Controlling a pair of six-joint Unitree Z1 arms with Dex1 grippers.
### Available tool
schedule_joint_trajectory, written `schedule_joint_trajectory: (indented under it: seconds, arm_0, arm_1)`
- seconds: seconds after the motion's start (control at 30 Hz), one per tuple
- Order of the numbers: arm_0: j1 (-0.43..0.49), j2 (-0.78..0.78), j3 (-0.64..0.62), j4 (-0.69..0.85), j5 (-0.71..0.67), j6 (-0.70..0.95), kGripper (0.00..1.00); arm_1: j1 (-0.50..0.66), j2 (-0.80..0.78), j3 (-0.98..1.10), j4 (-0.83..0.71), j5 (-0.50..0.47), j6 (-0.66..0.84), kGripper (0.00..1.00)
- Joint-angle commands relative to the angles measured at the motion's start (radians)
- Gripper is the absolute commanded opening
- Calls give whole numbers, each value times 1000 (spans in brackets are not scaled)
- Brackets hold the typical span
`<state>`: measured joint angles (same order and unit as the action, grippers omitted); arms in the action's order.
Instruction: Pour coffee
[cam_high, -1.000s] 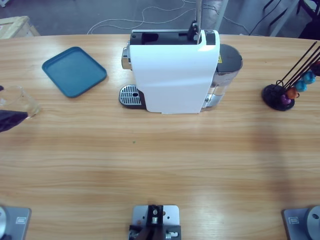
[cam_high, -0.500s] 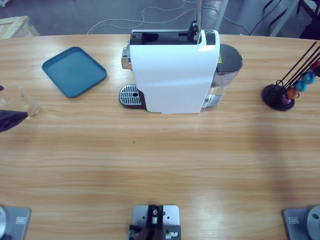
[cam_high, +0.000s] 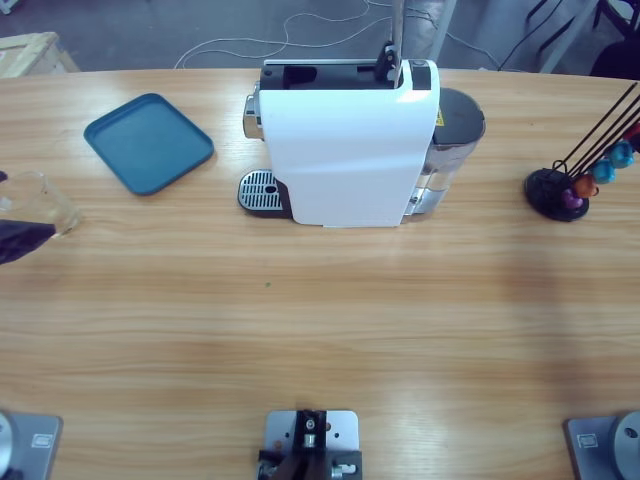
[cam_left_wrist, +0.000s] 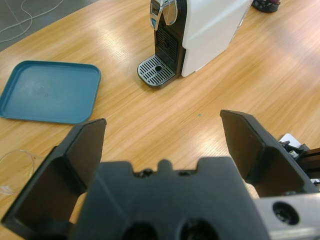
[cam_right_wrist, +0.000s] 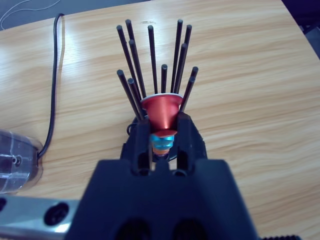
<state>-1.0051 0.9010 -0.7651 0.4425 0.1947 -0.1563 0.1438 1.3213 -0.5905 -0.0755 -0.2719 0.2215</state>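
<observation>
The white coffee machine (cam_high: 350, 145) stands mid-table with its drip grate (cam_high: 261, 190) on the left side. At the far left edge stands a clear glass (cam_high: 35, 200), also at the lower left of the left wrist view (cam_left_wrist: 15, 162); no coffee shows in it. My left gripper (cam_left_wrist: 162, 127) hovers open beside that glass, facing the machine (cam_left_wrist: 205, 27), and shows as a dark shape (cam_high: 15, 240) in the high view. My right gripper (cam_right_wrist: 162, 125) is shut on a red capsule (cam_right_wrist: 161, 110) among the black rods of the capsule rack (cam_high: 560, 190). It is outside the high view.
A blue tray (cam_high: 148, 142) lies left of the machine, seen as well in the left wrist view (cam_left_wrist: 50, 92). The machine's water tank (cam_high: 455, 130) sits at its right. Several coloured capsules (cam_high: 603, 170) hang on the rack. A black cable (cam_right_wrist: 52, 75) crosses the table near it.
The upper capsules on the rack have shifted slightly up and to the right. Nothing else has visibly moved.
</observation>
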Motion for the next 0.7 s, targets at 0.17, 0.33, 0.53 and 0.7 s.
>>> schedule_joint_trajectory:
  seconds: [0.17, 0.33, 0.53, 0.7]
  arm_0:
    - [-4, -11, 40, -5, -11, 9, 1000]
    - [-4, -23, 52, -5, -12, 6, 1000]
    - [-4, -18, 55, -10, -13, 6, 1000]
    - [-4, -9, 56, -13, -14, 6, 1000]
  arm_1:
    - [13, -45, -114, 123, -27, 13, 0]
    - [20, -76, -125, 144, -29, 16, 0]
    - [44, -181, -177, 244, -43, 17, 0]
    - [141, -312, -218, 342, 77, -94, 0]
